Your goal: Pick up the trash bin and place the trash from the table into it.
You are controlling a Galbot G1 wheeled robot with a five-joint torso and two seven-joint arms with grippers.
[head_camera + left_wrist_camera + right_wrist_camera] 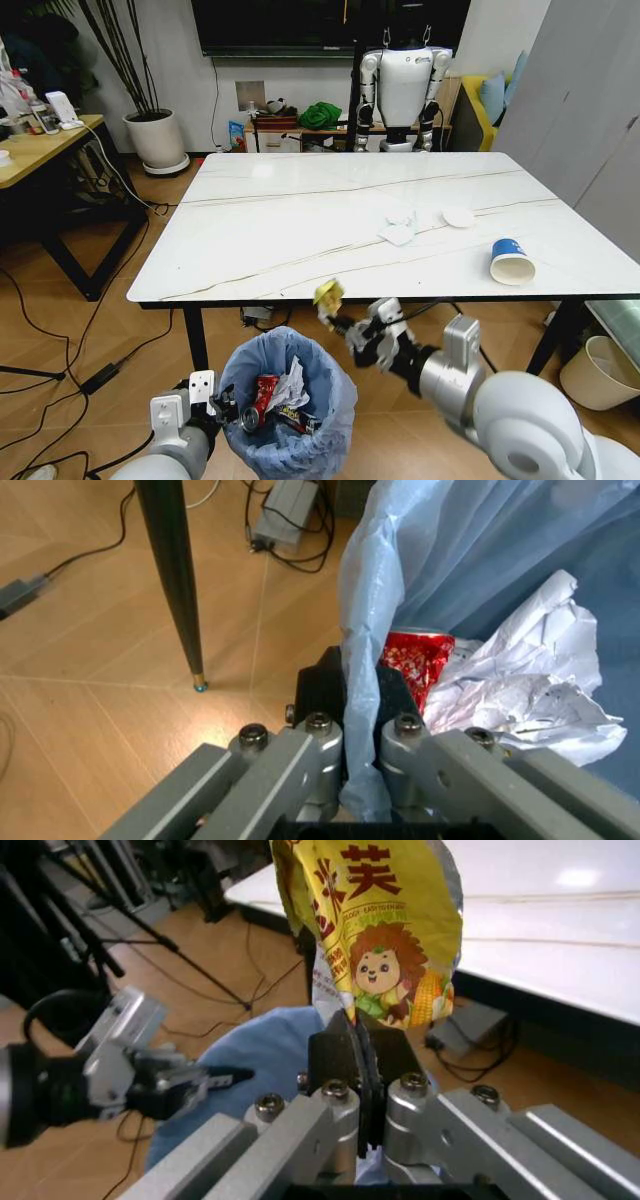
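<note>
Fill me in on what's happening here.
The left gripper is clamped on the rim of the trash bin, holding it just off the table edge. The right gripper pinches a yellow wrapper above the bin. A red can and crumpled tissue are already inside. Tissues, a white lid and a paper cup remain on the table.

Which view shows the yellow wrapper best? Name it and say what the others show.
The right wrist view: the yellow wrapper looms large, print legible, pinched by the right gripper. The head view shows it small above the trash bin. The left wrist view shows the bin's liner, gripped.
</note>
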